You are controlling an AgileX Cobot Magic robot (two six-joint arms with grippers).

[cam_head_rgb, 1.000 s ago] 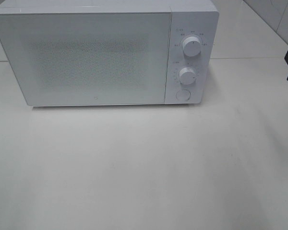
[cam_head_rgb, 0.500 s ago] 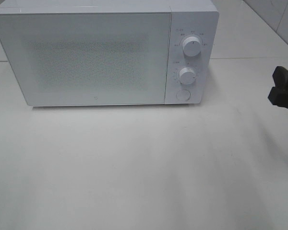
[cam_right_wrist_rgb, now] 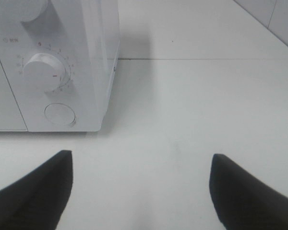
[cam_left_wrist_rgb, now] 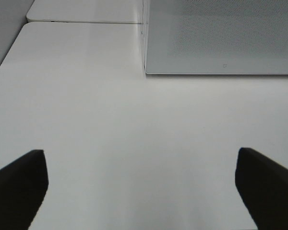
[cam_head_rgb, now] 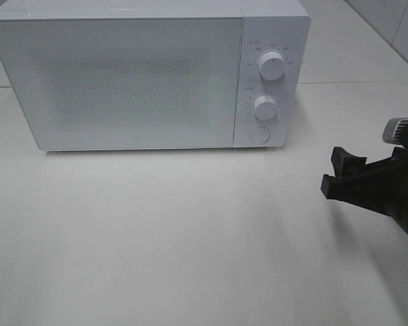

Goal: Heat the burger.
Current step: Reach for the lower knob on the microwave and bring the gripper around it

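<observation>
White table (cam_head_rgb: 190,238): one microwave (cam_head_rgb: 136,81), two pincers (cam_left_wrist_rgb: 140,155) (cam_right_wrist_rgb: 140,157)

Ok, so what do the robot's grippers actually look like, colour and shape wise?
The matt black right gripper has two blocky fingers that narrow to blunt tips. A silver-grey piece sits on the arm behind them. The left gripper appears only in its wrist view, as two dark wedge-shaped fingers. No cables or markings are visible on either.

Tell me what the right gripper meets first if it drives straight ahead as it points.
Probably nothing soon: the right gripper, jaws open, aims over the table just beside the microwave. Depth is unclear, so one finger might clip its front right corner.
</observation>
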